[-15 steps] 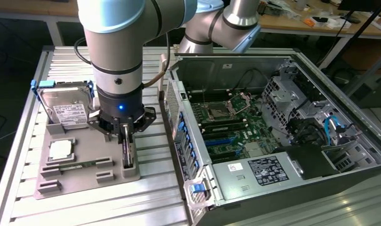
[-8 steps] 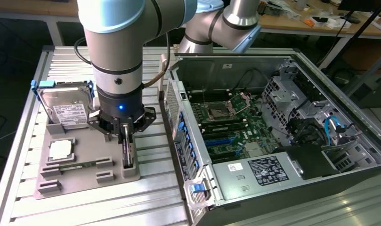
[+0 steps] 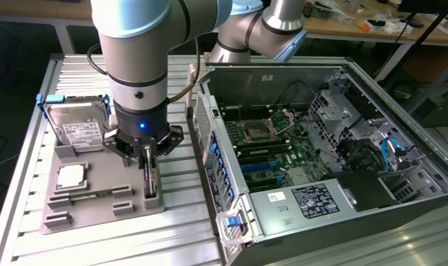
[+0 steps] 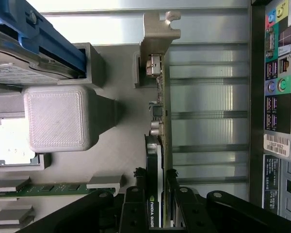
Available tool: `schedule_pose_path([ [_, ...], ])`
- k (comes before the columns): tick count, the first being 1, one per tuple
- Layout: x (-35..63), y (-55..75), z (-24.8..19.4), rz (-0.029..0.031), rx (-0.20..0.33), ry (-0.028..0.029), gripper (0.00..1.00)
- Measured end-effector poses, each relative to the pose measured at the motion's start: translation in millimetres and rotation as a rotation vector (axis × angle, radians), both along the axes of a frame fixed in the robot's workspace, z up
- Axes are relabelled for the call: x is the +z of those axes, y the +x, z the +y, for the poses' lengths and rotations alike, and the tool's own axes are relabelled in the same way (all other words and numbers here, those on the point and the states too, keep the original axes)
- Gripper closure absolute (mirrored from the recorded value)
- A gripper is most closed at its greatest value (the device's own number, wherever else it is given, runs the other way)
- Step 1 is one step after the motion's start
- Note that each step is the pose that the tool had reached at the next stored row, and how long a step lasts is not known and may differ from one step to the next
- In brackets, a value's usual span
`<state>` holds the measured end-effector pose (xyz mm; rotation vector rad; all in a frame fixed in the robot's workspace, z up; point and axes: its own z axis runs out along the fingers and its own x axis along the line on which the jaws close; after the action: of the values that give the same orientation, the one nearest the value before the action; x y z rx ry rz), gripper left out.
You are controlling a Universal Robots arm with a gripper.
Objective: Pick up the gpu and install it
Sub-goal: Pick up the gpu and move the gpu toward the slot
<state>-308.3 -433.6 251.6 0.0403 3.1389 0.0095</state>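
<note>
The gpu (image 3: 150, 182) stands on edge in a slot of the grey holder tray (image 3: 91, 215), at the tray's side nearest the computer case. My gripper (image 3: 147, 159) has come down over it from above. In the wrist view the gpu (image 4: 160, 102) is seen edge-on: green board, silver end bracket at the far end, and black cooler with a label between my fingers. The gripper (image 4: 154, 196) is shut on the gpu, one black finger (image 4: 135, 201) pressed on each face. The card still sits in the tray.
A silver hard drive with blue frame (image 3: 80, 130) stands at the tray's back, with a processor (image 3: 71, 176) and a memory stick (image 3: 91, 194) in front. The open computer case (image 3: 401, 111) with its motherboard (image 3: 276, 149) lies to the exterior view's right, its rear port panel (image 4: 276, 97) close by.
</note>
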Motion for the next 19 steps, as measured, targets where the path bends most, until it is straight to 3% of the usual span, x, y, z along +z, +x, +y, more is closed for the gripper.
schedule_pose_path([
  [19,60.7,0.0,0.0,0.0006,0.000,0.0000,0.73],
])
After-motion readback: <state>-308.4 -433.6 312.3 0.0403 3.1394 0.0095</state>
